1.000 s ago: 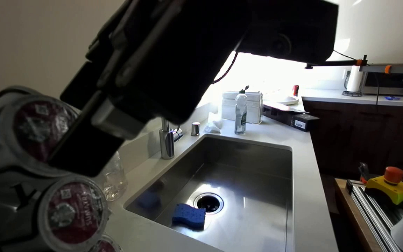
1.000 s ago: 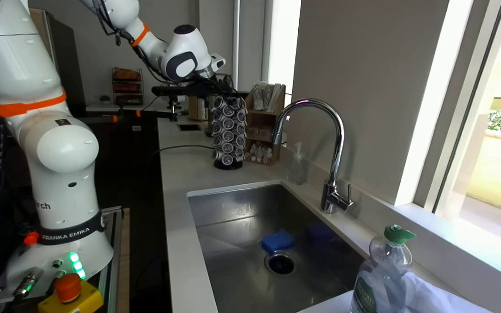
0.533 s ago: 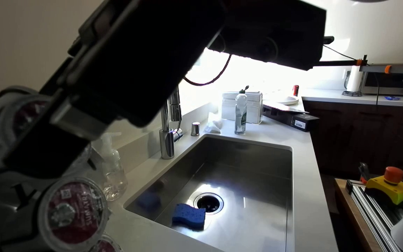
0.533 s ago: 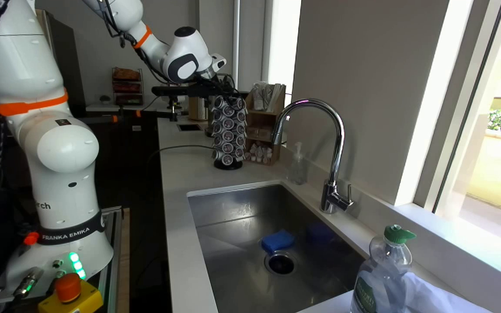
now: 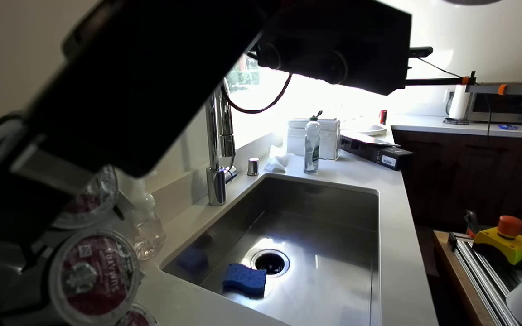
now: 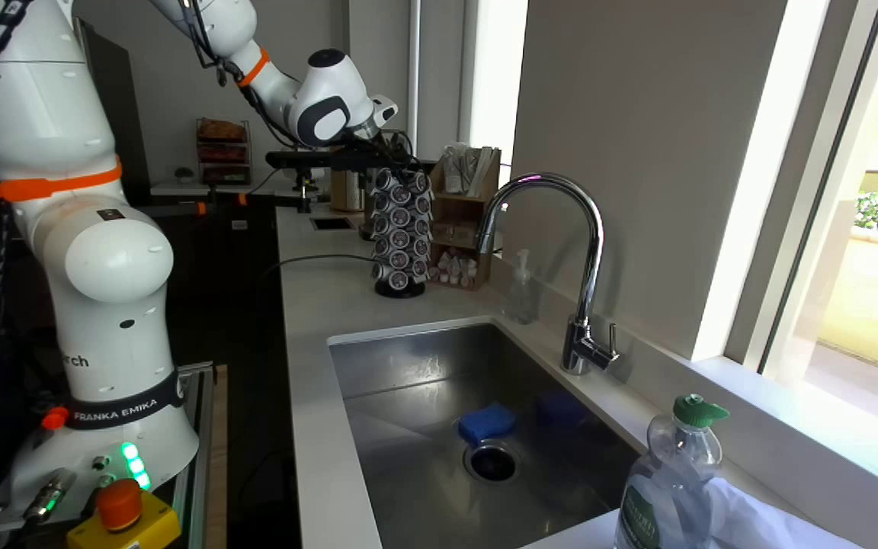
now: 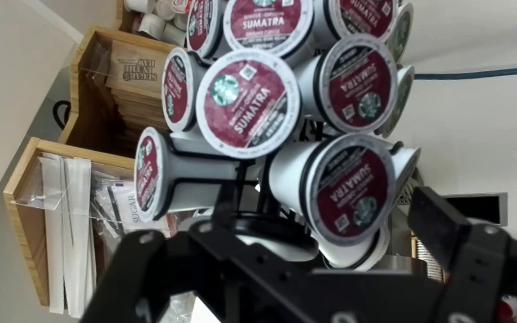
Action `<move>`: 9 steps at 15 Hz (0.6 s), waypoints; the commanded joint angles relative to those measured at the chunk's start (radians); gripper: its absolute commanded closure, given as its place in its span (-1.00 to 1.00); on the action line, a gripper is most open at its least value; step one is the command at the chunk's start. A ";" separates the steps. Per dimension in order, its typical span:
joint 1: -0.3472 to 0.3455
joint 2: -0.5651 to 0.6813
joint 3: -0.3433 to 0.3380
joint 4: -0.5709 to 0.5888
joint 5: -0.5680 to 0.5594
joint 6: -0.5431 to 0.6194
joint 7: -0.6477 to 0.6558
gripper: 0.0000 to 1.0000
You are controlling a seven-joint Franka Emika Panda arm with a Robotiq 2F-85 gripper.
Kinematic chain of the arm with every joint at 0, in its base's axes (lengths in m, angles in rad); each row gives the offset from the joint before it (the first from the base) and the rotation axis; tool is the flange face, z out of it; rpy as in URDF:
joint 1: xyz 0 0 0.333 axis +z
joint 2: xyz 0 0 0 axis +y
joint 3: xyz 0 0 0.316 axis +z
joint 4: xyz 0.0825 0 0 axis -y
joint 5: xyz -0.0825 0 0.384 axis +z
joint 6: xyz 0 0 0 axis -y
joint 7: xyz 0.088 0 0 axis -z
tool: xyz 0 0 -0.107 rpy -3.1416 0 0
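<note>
A rack of coffee pods with dark red Sumatra lids [image 6: 399, 238] stands on the counter beyond the sink. My gripper [image 7: 326, 201] is open at its top in the wrist view. One pod [image 7: 352, 193] appears between the spread fingers, tilted in its black wire ring; I cannot tell whether either finger touches it. Left of it sit another pod [image 7: 148, 172] and an empty-looking stretch of wire frame. In an exterior view a dark finger [image 5: 21, 208] overlaps the pods [image 5: 93, 276], its tip lost at the left edge.
A wooden organizer [image 7: 88, 154] with sugar packets and stirrers is beside the rack. The steel sink [image 5: 333, 253] contains a blue sponge [image 5: 244, 279]. A tall faucet [image 6: 591, 252], a pump bottle [image 6: 520, 293] and a dish soap bottle [image 6: 668, 473] line the counter.
In an exterior view the gripper has moved left over the pods, uncovering the faucet and pump bottle. The jaws stay spread; the sponge and sink are unchanged.
</note>
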 commanded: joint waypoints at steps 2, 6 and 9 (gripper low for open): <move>0.002 0.021 0.008 0.010 -0.001 0.031 0.006 -0.16; 0.000 0.012 0.010 0.003 -0.003 0.033 0.008 0.43; -0.005 0.002 0.014 -0.005 -0.013 0.038 0.014 0.49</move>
